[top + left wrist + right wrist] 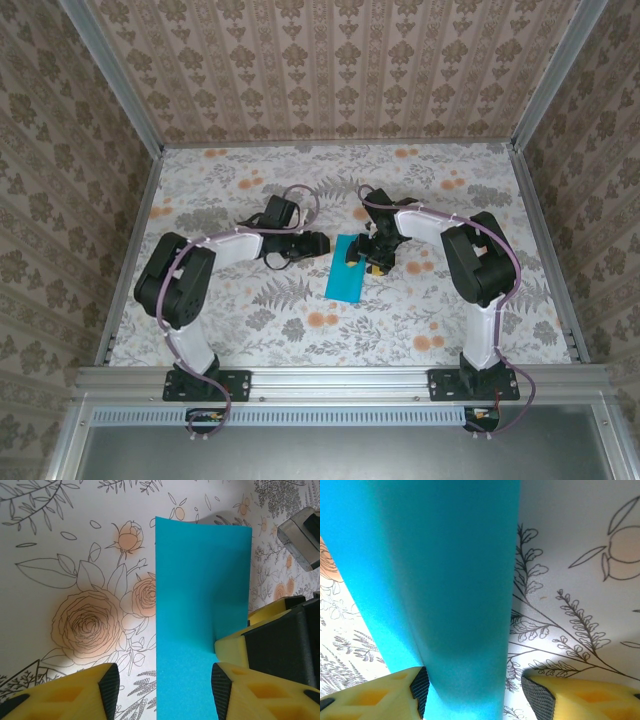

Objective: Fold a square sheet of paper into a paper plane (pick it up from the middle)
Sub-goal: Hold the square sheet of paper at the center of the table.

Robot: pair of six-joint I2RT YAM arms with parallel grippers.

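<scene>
1. Yellow fingertips (107,687) of my left gripper (165,692) sit right up at the lens in the left wrist view. They're spread to about a medium gap and aren't clamped on anything.
2. Between them the teal sheet of paper (200,605) runs away from me. It looks like a tall narrow rectangle lying on the flowery table (75,580). One long edge clears my left-hand finger, and the other sits right at the right-hand finger.
3. From the top camera the paper is mid-table, just past my left gripper's tip and angled a bit.
4. One finger (272,645) of my right arm rests on top of the sheet, well inside its right edge.
5. My right gripper (475,695) straddles the paper too, jaws parted. The sheet fills the left half of that wrist view and touches the left pad. There's bare table showing between it and the right pad, so no pinch. Can't tell if the sheet is lifted there or lying flat.
</scene>
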